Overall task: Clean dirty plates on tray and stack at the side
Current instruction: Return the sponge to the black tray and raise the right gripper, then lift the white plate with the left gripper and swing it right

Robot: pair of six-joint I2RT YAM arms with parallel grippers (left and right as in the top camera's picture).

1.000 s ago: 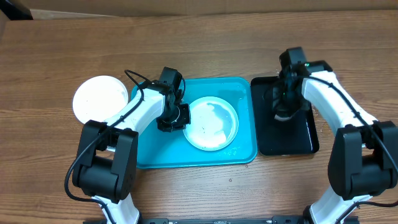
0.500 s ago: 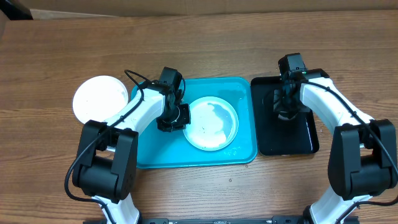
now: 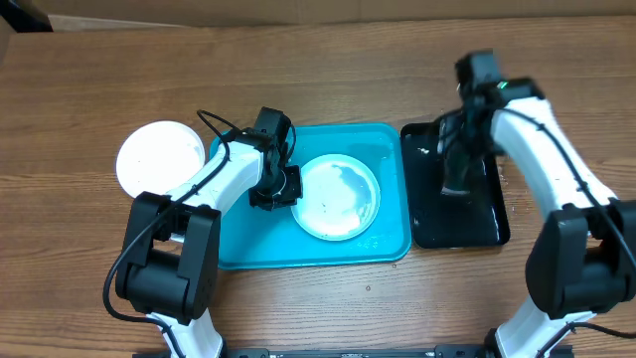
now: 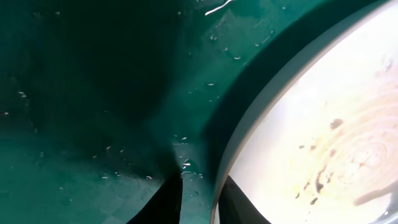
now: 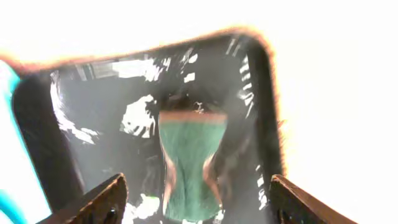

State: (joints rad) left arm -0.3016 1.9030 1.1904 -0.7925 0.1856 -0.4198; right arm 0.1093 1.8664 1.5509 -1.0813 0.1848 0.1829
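Note:
A pale light-blue plate (image 3: 340, 197) with brown smears (image 4: 323, 177) lies in the turquoise tray (image 3: 238, 249). My left gripper (image 3: 270, 191) is low at the plate's left rim. Its two dark fingers (image 4: 169, 202) straddle that rim (image 4: 219, 186), slightly apart, with a strip of tray showing between the left finger and the rim. A white plate (image 3: 159, 159) sits on the table left of the tray. My right gripper (image 3: 455, 164) hangs wide open above a green sponge (image 5: 189, 162), which lies loose in the black tray (image 3: 487, 214).
The black tray's wet, glossy bottom (image 5: 93, 124) reflects light, and its raised rim (image 5: 264, 106) frames the sponge. Both trays stand side by side, almost touching. Brown wooden table (image 3: 328, 60) lies all round.
My right gripper opened wide and lifted off the sponge, leaving it in the black tray. My left gripper's jaws parted a little at the plate rim; that arm stayed put.

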